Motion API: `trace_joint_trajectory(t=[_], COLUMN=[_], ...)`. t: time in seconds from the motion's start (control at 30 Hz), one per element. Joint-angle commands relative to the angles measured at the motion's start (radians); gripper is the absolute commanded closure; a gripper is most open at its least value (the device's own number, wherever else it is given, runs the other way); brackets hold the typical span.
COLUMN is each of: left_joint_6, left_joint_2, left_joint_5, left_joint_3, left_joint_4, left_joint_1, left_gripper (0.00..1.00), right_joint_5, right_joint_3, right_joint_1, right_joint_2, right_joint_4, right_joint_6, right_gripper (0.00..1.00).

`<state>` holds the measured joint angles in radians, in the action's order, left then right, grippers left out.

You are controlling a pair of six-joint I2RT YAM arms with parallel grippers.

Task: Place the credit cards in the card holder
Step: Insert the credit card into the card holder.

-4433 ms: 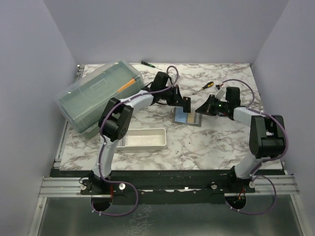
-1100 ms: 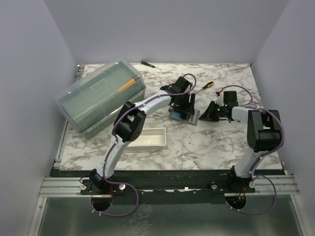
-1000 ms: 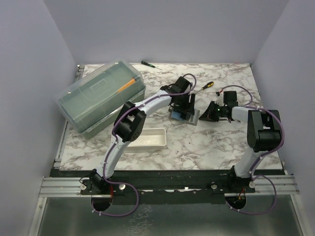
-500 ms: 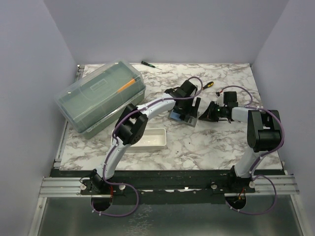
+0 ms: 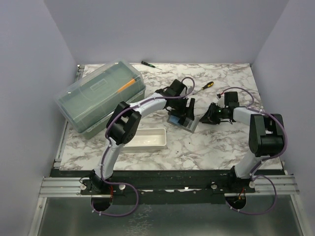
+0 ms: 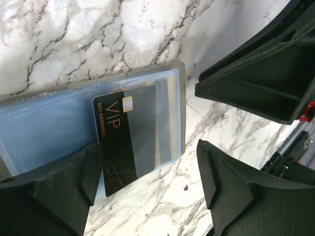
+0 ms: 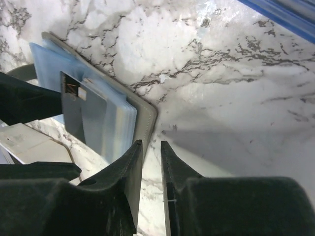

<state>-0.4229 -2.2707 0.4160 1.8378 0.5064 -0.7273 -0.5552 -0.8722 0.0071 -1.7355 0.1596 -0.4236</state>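
The grey card holder (image 6: 181, 98) lies open on the marble, its blue clear sleeves facing up; it also shows in the top view (image 5: 180, 122). A black VIP credit card (image 6: 123, 142) sits partly inside a sleeve, one end sticking out. My left gripper (image 6: 147, 184) hovers over it, open, with one finger beside the card's outer end and nothing held. My right gripper (image 7: 150, 146) rests just off the card holder's grey edge (image 7: 146, 115). Its jaws stand a narrow gap apart with only marble between them. The card (image 7: 81, 115) shows there too.
A big translucent green lidded box (image 5: 98, 97) stands at the back left. A white oblong tray (image 5: 145, 138) lies near the left arm. Two screwdrivers (image 5: 206, 85) (image 5: 146, 63) lie at the back. The two grippers (image 5: 186, 111) (image 5: 204, 118) flank the holder closely.
My left gripper has opened and drawn back a little, leaving the card in the sleeve. My right jaws have parted slightly from shut.
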Motion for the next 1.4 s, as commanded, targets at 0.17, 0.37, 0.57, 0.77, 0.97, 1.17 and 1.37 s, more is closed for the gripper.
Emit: trace_joint_trajectory(t=[0.17, 0.37, 0.57, 0.77, 0.97, 1.17, 1.37], left_joint_6=[-0.172, -0.077, -0.053, -0.037, -0.052, -0.072, -0.168], left_joint_2=[0.173, 0.233, 0.184, 0.114, 0.048, 0.025, 0.036], left_joint_5=[0.061, -0.032, -0.074, -0.125, -0.129, -0.071, 0.079], left_joint_3=[-0.164, -0.192, -0.186, -0.143, -0.119, -0.107, -0.129], left_joint_4=[-0.142, -0.054, -0.045, -0.045, -0.046, -0.049, -0.113], left_joint_1=[0.012, 0.012, -0.007, -0.026, -0.027, -0.04, -0.047], left_gripper=[0.16, 0.15, 0.19, 0.19, 0.2, 0.22, 0.27], right_joint_5=[0.08, 0.004, -0.051, -0.105, -0.106, -0.121, -0.171], right_joint_3=[0.068, 0.124, 0.178, 0.198, 0.216, 0.219, 0.237], right_joint_1=[-0.001, -0.001, -0.001, -0.001, -0.001, -0.001, 0.0], right_joint_2=[0.147, 0.227, 0.244, 0.188, 0.123, 0.075, 0.035], right_joint_4=[0.025, -0.018, -0.086, -0.179, -0.241, -0.265, -0.347], right_joint_6=[0.005, -0.067, -0.106, -0.138, -0.164, -0.167, -0.222], right_gripper=[0.65, 0.58, 0.55, 0.56, 0.62, 0.68, 0.75])
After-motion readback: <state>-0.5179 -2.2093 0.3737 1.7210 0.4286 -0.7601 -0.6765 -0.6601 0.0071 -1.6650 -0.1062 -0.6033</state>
